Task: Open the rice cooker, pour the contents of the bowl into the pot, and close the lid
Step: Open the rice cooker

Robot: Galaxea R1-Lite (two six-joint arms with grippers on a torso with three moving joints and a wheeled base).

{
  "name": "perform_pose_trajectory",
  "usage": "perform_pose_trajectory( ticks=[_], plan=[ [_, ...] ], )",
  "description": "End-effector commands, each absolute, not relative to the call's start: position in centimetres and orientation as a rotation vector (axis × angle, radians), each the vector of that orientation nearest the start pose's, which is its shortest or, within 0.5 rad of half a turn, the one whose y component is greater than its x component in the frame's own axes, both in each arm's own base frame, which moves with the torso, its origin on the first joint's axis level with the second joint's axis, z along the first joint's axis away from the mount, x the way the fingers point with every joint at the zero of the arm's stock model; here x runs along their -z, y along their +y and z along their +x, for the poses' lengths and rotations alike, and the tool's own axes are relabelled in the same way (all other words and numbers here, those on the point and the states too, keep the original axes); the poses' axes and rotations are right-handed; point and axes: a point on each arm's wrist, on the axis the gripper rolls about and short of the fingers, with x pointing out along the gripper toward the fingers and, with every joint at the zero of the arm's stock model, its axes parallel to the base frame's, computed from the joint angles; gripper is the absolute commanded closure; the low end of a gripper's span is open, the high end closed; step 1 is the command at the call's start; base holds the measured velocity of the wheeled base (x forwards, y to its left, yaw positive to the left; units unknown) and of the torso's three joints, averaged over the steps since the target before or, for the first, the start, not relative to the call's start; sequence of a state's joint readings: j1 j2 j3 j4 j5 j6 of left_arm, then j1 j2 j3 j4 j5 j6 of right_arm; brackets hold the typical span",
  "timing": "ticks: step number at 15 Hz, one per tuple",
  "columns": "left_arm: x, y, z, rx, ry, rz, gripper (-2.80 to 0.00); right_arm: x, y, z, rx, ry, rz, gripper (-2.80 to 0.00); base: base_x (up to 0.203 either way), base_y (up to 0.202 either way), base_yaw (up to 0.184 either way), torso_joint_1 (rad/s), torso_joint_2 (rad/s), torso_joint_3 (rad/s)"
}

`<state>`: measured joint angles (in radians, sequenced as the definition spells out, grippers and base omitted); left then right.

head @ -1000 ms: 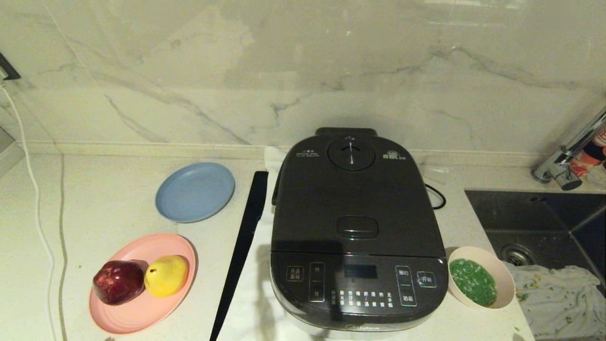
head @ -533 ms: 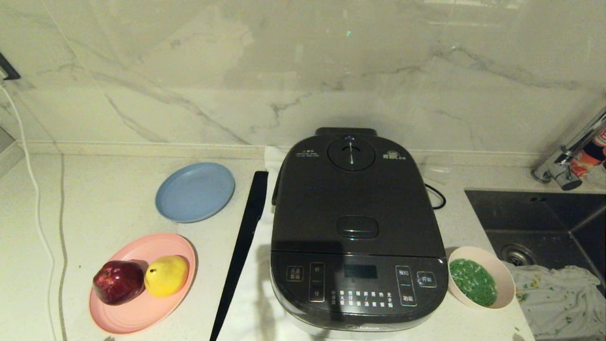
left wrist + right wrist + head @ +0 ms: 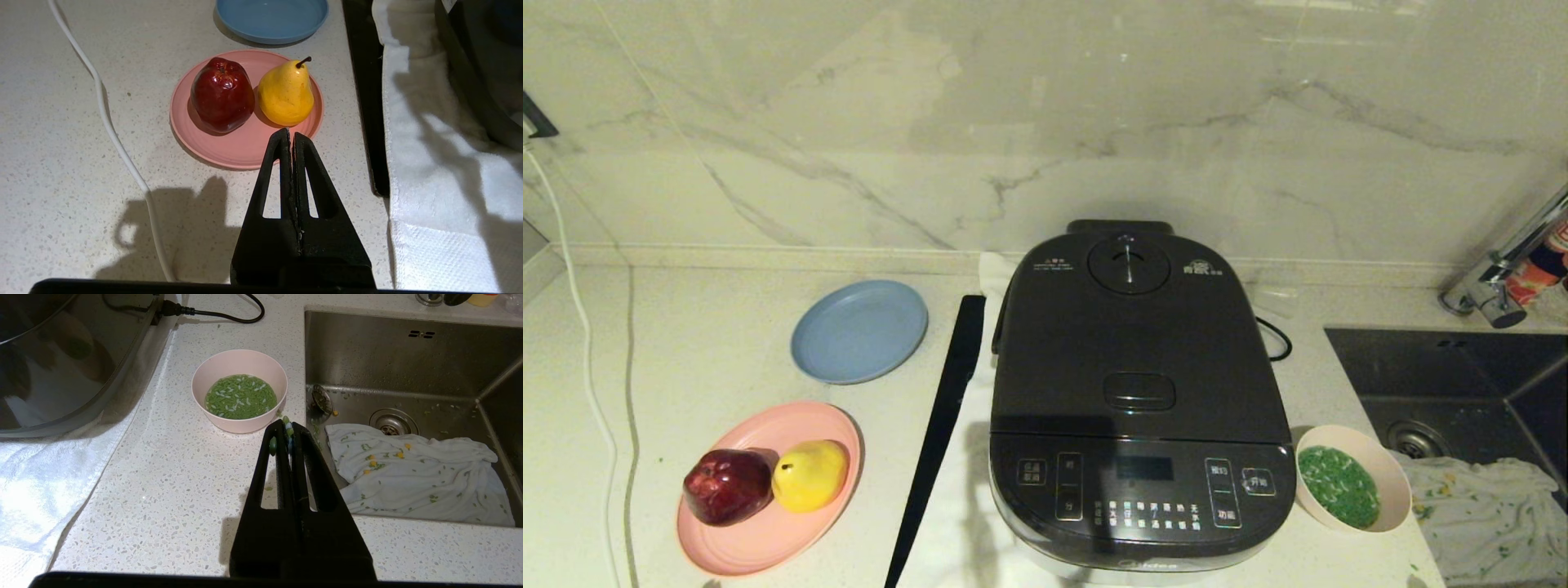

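The rice cooker (image 3: 1139,408) stands mid-counter with its lid (image 3: 1135,343) down, so the pot is hidden. To its right sits the pale pink bowl (image 3: 1401,490), holding the contents (image 3: 1338,486), green grains mixed with white ones. In the right wrist view the bowl (image 3: 241,425) is just beyond my right gripper (image 3: 288,428), which is shut above the counter with a few stray grains stuck at its tips. My left gripper (image 3: 290,134) is shut and empty, hovering near the front edge of a pink plate (image 3: 229,147). Neither arm shows in the head view.
A blue plate (image 3: 859,331) and the pink plate (image 3: 760,531) with a red apple (image 3: 727,486) and a yellow pear (image 3: 810,474) lie left of the cooker. A black strip (image 3: 939,433) runs beside the white towel (image 3: 441,196). The sink (image 3: 1462,384), holding a cloth (image 3: 416,473), is at the right.
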<state>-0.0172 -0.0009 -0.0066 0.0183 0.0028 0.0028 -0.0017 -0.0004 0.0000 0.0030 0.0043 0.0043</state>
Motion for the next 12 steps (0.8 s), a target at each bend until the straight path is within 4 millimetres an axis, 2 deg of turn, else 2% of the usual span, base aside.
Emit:
perform_pose_trajectory(
  ticks=[1,3,5,7,9,11,12],
  plan=[
    [-7.5,0.1,-2.4,0.012,0.02,0.001,0.0,-7.5,0.0,-2.3,-0.003,0.003,0.005,0.0,0.0,0.0,0.0,0.0,0.0,0.0],
    [-8.3,0.1,-2.6,0.009,0.004,0.005,0.0,-7.5,0.0,-2.3,-0.003,0.003,0.005,0.0,0.0,0.0,0.0,0.0,0.0,0.0],
    [-12.0,0.0,-3.5,0.029,-0.072,0.004,0.0,-7.5,0.0,-2.3,-0.003,0.003,0.005,0.0,0.0,0.0,0.0,0.0,0.0,0.0],
    [-17.6,0.0,-3.9,0.069,-0.124,-0.017,0.0,-7.5,0.0,-2.3,-0.003,0.002,0.005,0.0,0.0,0.0,0.0,0.0,0.0,0.0],
    [-23.9,-0.2,-2.7,0.131,-0.141,-0.071,0.0,-7.5,0.0,-2.3,-0.003,0.002,0.005,0.0,0.0,0.0,0.0,0.0,0.0,0.0],
    [-29.4,-0.4,-0.1,0.223,-0.118,-0.141,0.0,-7.5,0.0,-2.3,-0.003,0.003,0.005,0.0,0.0,0.0,0.0,0.0,0.0,0.0],
    [-31.6,-0.6,1.4,0.286,-0.089,-0.177,0.0,-7.5,0.0,-2.3,-0.003,0.002,0.005,0.0,0.0,0.0,0.0,0.0,0.0,0.0]
  ],
)
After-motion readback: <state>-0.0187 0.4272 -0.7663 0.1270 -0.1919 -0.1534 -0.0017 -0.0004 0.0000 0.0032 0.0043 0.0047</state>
